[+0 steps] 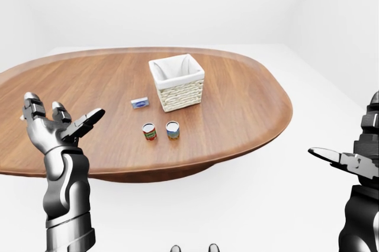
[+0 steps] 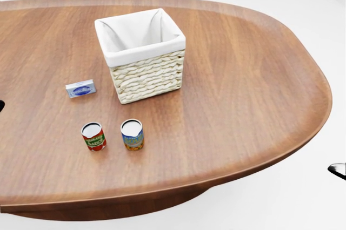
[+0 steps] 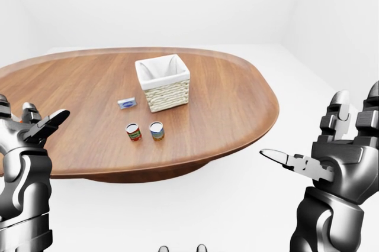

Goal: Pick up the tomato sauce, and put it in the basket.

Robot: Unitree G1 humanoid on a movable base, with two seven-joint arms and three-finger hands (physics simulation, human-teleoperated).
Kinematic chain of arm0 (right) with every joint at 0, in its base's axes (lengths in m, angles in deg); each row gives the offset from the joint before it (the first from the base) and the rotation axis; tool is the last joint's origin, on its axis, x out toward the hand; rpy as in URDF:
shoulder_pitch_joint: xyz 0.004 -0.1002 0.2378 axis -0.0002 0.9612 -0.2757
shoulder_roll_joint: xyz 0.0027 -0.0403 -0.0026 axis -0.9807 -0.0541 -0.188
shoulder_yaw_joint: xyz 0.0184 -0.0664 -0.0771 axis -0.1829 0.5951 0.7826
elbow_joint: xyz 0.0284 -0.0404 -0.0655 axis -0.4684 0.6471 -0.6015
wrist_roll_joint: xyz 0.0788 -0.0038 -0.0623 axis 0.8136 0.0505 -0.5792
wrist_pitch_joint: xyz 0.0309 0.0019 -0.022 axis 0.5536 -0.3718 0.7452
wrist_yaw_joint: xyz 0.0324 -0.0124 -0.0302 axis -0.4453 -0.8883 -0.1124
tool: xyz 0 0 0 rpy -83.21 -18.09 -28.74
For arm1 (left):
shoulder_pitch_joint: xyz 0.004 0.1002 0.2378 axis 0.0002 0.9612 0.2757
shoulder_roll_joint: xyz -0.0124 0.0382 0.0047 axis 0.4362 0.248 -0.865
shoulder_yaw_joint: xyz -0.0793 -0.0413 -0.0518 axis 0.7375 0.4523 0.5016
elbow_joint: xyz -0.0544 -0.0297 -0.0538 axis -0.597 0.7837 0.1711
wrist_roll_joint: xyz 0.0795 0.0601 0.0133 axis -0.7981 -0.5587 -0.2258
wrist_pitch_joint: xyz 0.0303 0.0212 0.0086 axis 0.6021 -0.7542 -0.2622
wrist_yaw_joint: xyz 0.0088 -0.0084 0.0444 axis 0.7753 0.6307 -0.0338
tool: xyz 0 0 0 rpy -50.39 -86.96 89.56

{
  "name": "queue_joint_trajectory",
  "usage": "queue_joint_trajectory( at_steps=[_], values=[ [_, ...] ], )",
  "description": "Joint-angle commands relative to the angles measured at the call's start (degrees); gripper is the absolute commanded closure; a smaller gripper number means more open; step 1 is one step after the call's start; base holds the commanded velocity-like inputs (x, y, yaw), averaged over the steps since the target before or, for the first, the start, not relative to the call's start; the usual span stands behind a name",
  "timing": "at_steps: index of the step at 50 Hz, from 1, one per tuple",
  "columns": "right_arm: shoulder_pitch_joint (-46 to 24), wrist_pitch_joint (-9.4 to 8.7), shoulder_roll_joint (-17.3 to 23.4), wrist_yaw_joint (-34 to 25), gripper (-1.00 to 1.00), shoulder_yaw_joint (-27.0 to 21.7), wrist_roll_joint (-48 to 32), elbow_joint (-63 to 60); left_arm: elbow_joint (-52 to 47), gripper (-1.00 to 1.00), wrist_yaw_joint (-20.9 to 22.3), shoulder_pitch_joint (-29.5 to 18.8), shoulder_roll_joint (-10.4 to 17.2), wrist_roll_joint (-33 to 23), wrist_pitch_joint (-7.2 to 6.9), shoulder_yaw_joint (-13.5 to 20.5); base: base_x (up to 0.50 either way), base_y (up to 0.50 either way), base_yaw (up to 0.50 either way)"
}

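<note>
Tomato sauce [image 2: 93,136] upright on surface [image 2: 243,79], near basket [image 2: 141,52]. Second can [image 2: 132,134] just beside on right; small box [image 2: 81,89] left of basket. Left hand [image 1: 56,126], right hand [image 3: 337,160]: fingers released, empty, off surface.

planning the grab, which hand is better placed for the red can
Left, probably. The red can stands left of the blue can, on the left hand's side. The right hand hangs off the table's right end. Both are open.
</note>
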Motion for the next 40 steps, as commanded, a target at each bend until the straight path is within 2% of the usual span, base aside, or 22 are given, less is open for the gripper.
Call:
queue_joint_trajectory(
  at_steps=[1, 40],
  values=[
    [0.1, 0.0, -0.19, -0.22, -1.0, 0.3, -0.24, 0.06, 0.32, -1.0, 0.13, -0.07, 0.01, -0.07, 0.0, 0.0, 0.22, 0.0, 0.0],
    [0.15, 0.0, -0.34, -0.66, -1.0, 1.14, -0.72, 1.1, 0.3, -1.0, 0.3, 0.1, -0.17, -0.19, 0.0, -0.28, 0.22, 0.0, 0.0]
  ],
)
